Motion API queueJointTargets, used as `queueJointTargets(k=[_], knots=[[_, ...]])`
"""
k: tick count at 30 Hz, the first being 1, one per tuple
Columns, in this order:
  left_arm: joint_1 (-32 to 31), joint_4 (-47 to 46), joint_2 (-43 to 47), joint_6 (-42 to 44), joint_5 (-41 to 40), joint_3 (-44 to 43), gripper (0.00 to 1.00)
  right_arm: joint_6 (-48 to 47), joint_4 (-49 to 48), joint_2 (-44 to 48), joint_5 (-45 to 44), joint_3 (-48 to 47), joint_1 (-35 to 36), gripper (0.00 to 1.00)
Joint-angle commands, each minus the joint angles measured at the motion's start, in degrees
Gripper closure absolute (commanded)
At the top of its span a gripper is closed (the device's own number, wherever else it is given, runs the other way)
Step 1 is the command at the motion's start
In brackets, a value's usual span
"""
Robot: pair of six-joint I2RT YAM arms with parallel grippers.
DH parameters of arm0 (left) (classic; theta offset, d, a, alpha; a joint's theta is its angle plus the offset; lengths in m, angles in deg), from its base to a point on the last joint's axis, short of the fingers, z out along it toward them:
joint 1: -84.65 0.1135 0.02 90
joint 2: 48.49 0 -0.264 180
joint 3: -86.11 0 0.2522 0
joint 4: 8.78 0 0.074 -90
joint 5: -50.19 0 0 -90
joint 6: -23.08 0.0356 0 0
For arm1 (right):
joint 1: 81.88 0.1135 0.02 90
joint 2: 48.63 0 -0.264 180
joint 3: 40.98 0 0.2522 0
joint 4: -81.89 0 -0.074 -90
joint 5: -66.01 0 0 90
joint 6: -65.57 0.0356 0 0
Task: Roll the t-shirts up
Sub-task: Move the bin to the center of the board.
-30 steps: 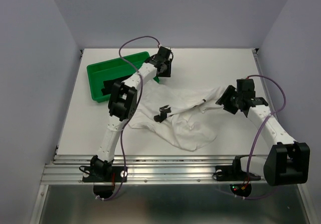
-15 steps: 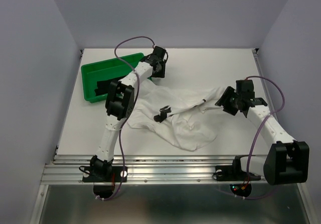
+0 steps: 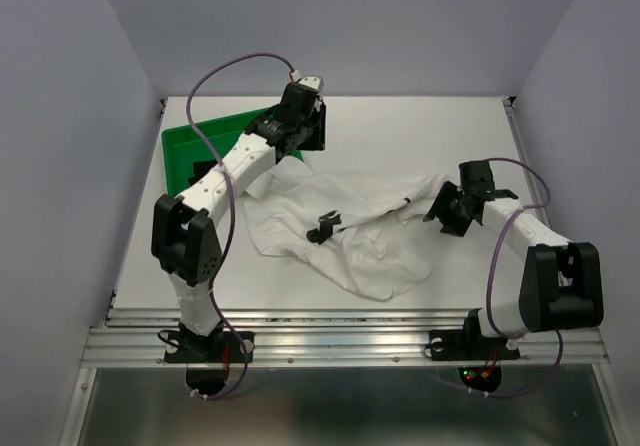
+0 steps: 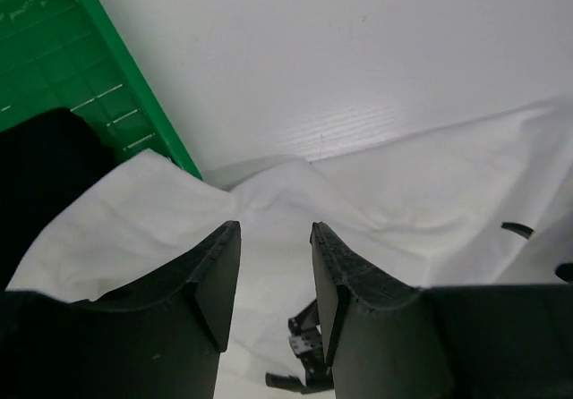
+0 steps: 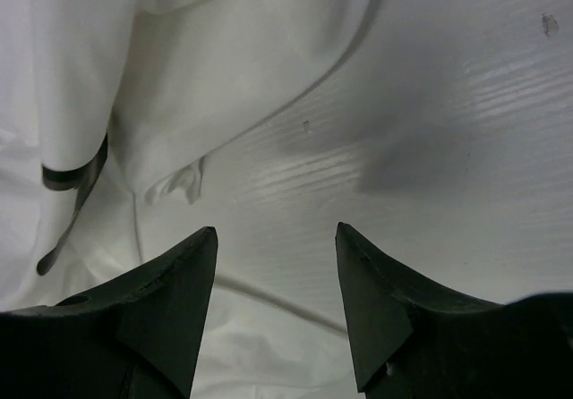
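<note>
2 t-shirts are seen. 1 white t-shirt [image 3: 370, 241] with small black printed marks [image 3: 322, 226] is spread crumpled across the middle of the table [image 3: 420, 136], and its far-left edge is laid against the near-right corner of the green tray [image 3: 180, 146]. 1 black t-shirt [image 4: 36, 175] is glimpsed inside that tray (in the left wrist and top external views, and only in part). 1 tray and 2 arms are counted.

The left arm is stretched far forward past the tray's right side. The left gripper [image 4: 273, 283] is held above the white t-shirt's far edge, its jaws parted, with fabric seen through the gap and nothing pinched. The right arm is bent inward, its forearm turned toward the white t-shirt's right end. The right gripper [image 5: 276, 274] is pointed down over bare table and the cloth's edge, its jaws spread, with nothing gripped.
</note>
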Motion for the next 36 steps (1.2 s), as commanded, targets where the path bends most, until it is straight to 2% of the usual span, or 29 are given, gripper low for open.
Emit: queueJointTargets(k=[1,5,8,13,19,24,36], knots=[[-1.6,-1.9,9.3,-2.6,0.0,9.5,0.51,-1.2,-3.7,-5.0,-1.5,-3.5,0.2,0.39],[-1.7,-2.5,17.6,-4.4,-2.9,22.7,0.51,-1.8,-5.0,-9.2,-3.0,-5.1,0.2,0.44],[-0.9,-1.0,20.4,-5.3,-7.7,27.6,0.51,-1.9,-5.9,-11.3,-3.4,-5.7,0.2,0.47],[4.3,1.2,22.1,-8.1,-8.3,33.2,0.51,-1.6,-6.8,-10.9,-2.8,-4.7,0.2,0.47],[12.2,1.0,19.7,-10.0,-9.3,35.8,0.52,-1.9,-6.7,-9.6,-3.2,-3.6,0.2,0.46],[17.9,-1.5,12.9,-7.5,-9.4,31.8,0.52,-2.0,-6.7,-9.6,-3.2,-3.5,0.2,0.45],[23.1,-2.1,-2.6,-6.1,-4.6,11.6,0.54,-1.5,-6.5,-5.7,-1.9,-1.1,0.2,0.45]])
